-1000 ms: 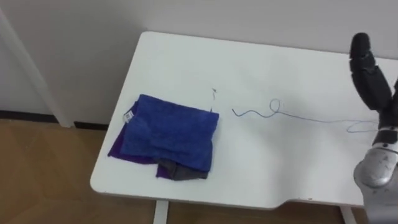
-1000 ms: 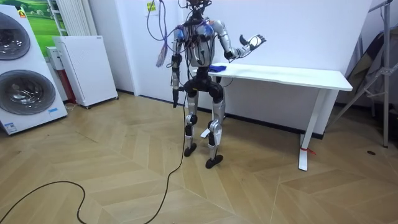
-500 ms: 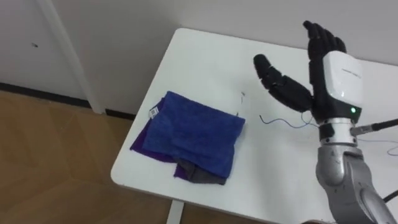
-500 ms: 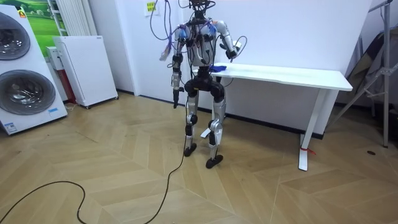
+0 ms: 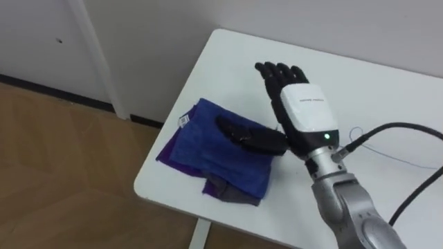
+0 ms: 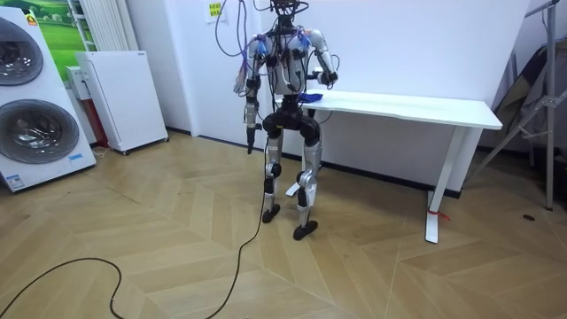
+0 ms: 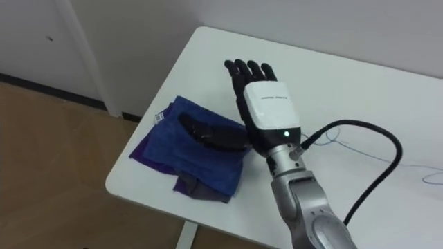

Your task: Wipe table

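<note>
Right hand (image 5: 305, 116) came in from lower right, back uppermost, held over the table's near-left corner; fingers straight and close together, pointing away from the robot; thumb spread wide to the robot's left, lying over the blue cloth (image 5: 208, 149); nothing gripped; contact between thumb and cloth could not be resolved.

Blue cloth lay folded flat at that corner, just left of and partly under the hand; purple layer showed at its left side, grey layer at its near edge; roughly rectangular, longer side about parallel to the table's near edge; small white tag (image 5: 183, 120) at the far-left corner, pointing toward the table's left edge.

White table (image 5: 228, 66) otherwise bare save a thin blue pen line (image 5: 360, 135) to the right of the hand.

Room view: robot stood upright at the table's end on the room view's left; left hand (image 6: 251, 131) hung at its side, fingers not legible; herringbone wood floor (image 6: 372, 266); white wall (image 6: 425, 44) behind the table; white cabinet (image 6: 120, 97) and washing machines (image 6: 35, 97) at the room view's left.
</note>
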### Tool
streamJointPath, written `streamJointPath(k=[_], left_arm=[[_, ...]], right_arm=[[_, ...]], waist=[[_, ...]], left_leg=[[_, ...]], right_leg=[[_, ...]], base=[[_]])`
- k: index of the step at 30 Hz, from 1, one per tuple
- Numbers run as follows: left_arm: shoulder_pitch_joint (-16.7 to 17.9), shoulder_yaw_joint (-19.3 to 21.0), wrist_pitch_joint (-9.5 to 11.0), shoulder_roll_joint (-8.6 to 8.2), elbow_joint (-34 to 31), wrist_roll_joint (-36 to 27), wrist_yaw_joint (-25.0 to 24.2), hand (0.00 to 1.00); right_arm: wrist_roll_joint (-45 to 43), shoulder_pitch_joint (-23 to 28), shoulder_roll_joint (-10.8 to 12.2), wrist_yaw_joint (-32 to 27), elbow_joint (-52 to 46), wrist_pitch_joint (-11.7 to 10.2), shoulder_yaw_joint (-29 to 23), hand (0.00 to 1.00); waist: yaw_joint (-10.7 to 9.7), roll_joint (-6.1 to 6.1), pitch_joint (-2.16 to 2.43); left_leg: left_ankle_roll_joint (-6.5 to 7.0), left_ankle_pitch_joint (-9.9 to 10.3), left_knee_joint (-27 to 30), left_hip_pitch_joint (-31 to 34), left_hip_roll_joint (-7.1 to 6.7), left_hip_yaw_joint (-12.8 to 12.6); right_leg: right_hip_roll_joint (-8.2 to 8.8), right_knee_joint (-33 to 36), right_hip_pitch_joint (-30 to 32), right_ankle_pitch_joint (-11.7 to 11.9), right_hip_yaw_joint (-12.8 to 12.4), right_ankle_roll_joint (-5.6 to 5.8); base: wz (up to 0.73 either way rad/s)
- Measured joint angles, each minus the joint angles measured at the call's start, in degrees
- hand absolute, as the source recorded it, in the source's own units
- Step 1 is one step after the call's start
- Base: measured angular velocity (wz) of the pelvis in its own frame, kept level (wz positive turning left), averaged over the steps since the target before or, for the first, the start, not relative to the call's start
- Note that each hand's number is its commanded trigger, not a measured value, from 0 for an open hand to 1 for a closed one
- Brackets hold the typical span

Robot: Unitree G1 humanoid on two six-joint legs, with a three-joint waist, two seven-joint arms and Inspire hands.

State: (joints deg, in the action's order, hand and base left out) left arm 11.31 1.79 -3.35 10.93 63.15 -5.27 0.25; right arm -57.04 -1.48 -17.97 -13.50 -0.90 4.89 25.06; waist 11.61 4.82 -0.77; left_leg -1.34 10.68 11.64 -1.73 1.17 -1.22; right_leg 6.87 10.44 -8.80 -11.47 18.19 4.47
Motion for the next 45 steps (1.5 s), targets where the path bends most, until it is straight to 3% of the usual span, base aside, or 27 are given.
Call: streamJointPath(k=[3, 14, 19, 27, 33, 34, 35, 45], left_arm=[[0.2, 0.0, 0.0, 0.05, -0.3, 0.5, -0.4, 0.0], [-2.0, -1.3, 0.6, 0.19, 0.5, 0.4, 0.4, 0.0], [-3.0, -1.6, 0.9, -0.05, 1.3, 0.2, 0.2, 0.0], [-2.7, -1.5, 0.9, -0.78, 1.6, -0.8, 0.2, 0.0], [-2.7, -1.5, 0.9, -0.77, 1.6, -0.8, 0.2, 0.0], [-2.7, -1.5, 0.9, -0.77, 1.6, -0.8, 0.2, 0.0], [-2.7, -1.5, 0.9, -0.78, 1.6, -0.8, 0.2, 0.0], [-2.7, -1.2, 0.9, -0.86, 1.5, -0.5, -1.6, 0.0]], right_arm=[[-1.6, 1.0, 0.7, 1.4, 0.0, 0.1, 1.3, 0.0], [-2.0, 5.1, 1.0, 2.5, 0.4, -0.6, 5.4, 0.0], [-2.0, 5.5, 1.1, 2.6, 5.9, -0.5, 6.7, 0.0], [-4.2, 6.1, 0.9, 4.1, 7.4, -0.4, 6.8, 0.0], [-4.1, 5.8, 1.3, 4.7, 8.8, -0.2, 6.6, 0.0], [-4.2, 5.8, 2.0, 4.7, 9.4, -0.3, 6.2, 0.55], [-4.2, 5.8, 2.3, 4.9, 9.6, -0.2, 6.0, 1.0], [-5.4, 4.5, 2.5, 1.1, 10.9, -2.7, 1.8, 1.0]], waist=[[-0.1, 0.33, 0.2], [0.2, 0.0, 0.08], [1.1, -0.53, 0.0], [0.6, -1.76, 0.77], [0.6, -1.79, 0.77], [0.6, -1.79, 0.73], [0.6, -1.79, 0.74], [0.7, -1.6, 0.62]], left_leg=[[-0.01, 0.0, 0.1, 0.1, -0.08, 0.5], [-0.02, 0.0, 0.2, 1.1, -0.14, 0.7], [-0.02, 0.0, 0.1, 1.1, -0.14, 0.6], [-0.02, 0.0, 0.1, 1.1, -0.16, 0.2], [-0.01, 0.0, 0.2, 0.7, -0.16, -0.1], [-0.01, 0.0, 0.2, 0.5, -0.16, -0.1], [-0.01, 0.0, 0.2, 0.4, -0.15, -0.1], [0.0, 0.0, 0.2, 0.6, -0.16, -0.2]], right_leg=[[0.03, -0.1, -0.3, 0.0, 0.9, 0.0], [0.0, -0.6, -0.2, 0.0, 1.7, 0.01], [0.01, -0.8, -0.1, 0.0, 1.7, 0.01], [0.16, -0.8, -0.4, 0.0, 2.3, 0.01], [0.22, -0.8, -0.8, 0.0, 2.3, 0.01], [0.22, -0.8, -1.1, 0.0, 2.3, 0.01], [0.22, -0.8, -1.2, 0.0, 2.3, 0.01], [0.22, -0.8, -1.3, 0.0, 2.6, 0.01]], base=[[0.09], [0.02], [0.0], [0.03], [0.0], [0.0], [0.0], [0.0]])
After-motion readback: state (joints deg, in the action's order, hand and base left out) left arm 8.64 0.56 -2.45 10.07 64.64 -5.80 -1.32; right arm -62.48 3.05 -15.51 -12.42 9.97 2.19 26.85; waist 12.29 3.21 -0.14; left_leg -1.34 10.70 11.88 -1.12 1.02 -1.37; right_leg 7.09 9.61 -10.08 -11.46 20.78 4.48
